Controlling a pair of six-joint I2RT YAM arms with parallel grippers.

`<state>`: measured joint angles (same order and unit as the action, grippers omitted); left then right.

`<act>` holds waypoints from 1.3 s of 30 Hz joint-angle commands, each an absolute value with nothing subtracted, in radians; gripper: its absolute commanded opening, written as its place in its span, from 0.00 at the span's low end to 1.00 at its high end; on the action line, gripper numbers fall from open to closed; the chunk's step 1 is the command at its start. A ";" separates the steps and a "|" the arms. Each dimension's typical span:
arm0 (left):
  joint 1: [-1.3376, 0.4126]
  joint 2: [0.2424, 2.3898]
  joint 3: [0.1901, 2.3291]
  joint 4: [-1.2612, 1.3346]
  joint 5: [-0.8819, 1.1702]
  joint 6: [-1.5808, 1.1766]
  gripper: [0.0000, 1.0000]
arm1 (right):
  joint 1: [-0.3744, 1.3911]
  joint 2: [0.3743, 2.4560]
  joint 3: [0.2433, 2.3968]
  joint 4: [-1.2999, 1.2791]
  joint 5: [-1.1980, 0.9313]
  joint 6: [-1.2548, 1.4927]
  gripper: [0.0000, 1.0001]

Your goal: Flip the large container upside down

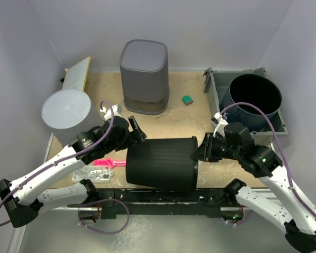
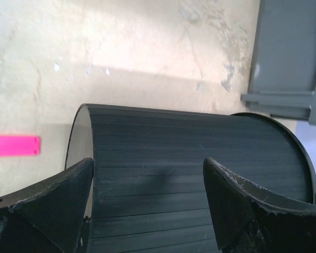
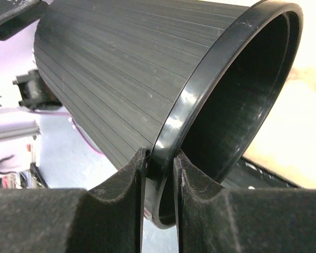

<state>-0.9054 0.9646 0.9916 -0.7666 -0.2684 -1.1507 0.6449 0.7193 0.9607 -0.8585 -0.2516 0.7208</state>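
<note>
Black ribbed container lies on its side at the near table edge.
Right gripper clenched on its glossy open rim; left gripper released, spread wide over the closed-base end; grey bin upright beyond.

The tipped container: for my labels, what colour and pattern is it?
The container is black with fine lengthwise ribs, clearest in the right wrist view.

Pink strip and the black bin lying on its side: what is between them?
Nothing but bare tabletop. The left wrist view shows it best: a plain stretch separates the pink strip from the black bin.
</note>
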 commanded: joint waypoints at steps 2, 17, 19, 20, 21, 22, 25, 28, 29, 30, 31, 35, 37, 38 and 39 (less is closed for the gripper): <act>-0.811 1.023 1.171 -0.522 -0.099 -1.091 0.78 | 0.652 0.781 0.823 -0.515 -0.252 0.780 0.16; -0.735 1.349 1.584 -0.452 0.060 -0.913 0.78 | 0.652 0.932 0.653 0.048 -0.090 0.909 0.19; -0.735 1.361 1.561 -0.406 0.088 -0.928 0.78 | 0.653 0.948 0.629 0.082 -0.084 0.926 0.19; -0.735 1.363 1.546 -0.382 0.102 -0.937 0.77 | 0.653 0.953 0.612 0.106 -0.081 0.939 0.19; -0.735 1.366 1.536 -0.363 0.116 -0.946 0.77 | 0.653 0.959 0.593 0.117 -0.081 0.952 0.19; -0.734 1.368 1.524 -0.346 0.129 -0.953 0.77 | 0.652 0.961 0.578 0.134 -0.081 0.962 0.20; -0.735 1.376 1.508 -0.314 0.157 -0.966 0.77 | 0.652 0.973 0.548 0.151 -0.080 0.981 0.20; -0.734 1.381 1.497 -0.302 0.172 -0.966 0.77 | 0.653 0.986 0.528 0.164 -0.073 0.997 0.22; -0.734 1.382 1.492 -0.296 0.178 -0.969 0.77 | 0.653 0.991 0.520 0.172 -0.078 1.006 0.23; -0.735 1.385 1.487 -0.287 0.184 -0.971 0.77 | 0.653 0.997 0.506 0.188 -0.088 1.017 0.23; -0.735 1.386 1.483 -0.278 0.190 -0.975 0.77 | 0.653 1.005 0.494 0.207 -0.100 1.028 0.24; -0.734 1.390 1.478 -0.261 0.208 -0.980 0.77 | 0.653 1.033 0.474 0.242 -0.140 1.043 0.30; -0.735 1.386 1.482 -0.263 0.211 -0.976 0.77 | 0.652 1.032 0.471 0.231 -0.140 1.037 0.32; -0.734 1.383 1.485 -0.267 0.210 -0.971 0.77 | 0.653 1.026 0.472 0.220 -0.133 1.031 0.33; -0.735 1.379 1.491 -0.278 0.205 -0.955 0.77 | 0.653 1.015 0.476 0.200 -0.124 1.021 0.35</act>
<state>-0.7353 1.3952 1.4734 -0.3340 0.1795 -0.9668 0.6479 1.0382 0.4721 0.1699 -0.1135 1.0275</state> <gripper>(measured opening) 0.771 0.327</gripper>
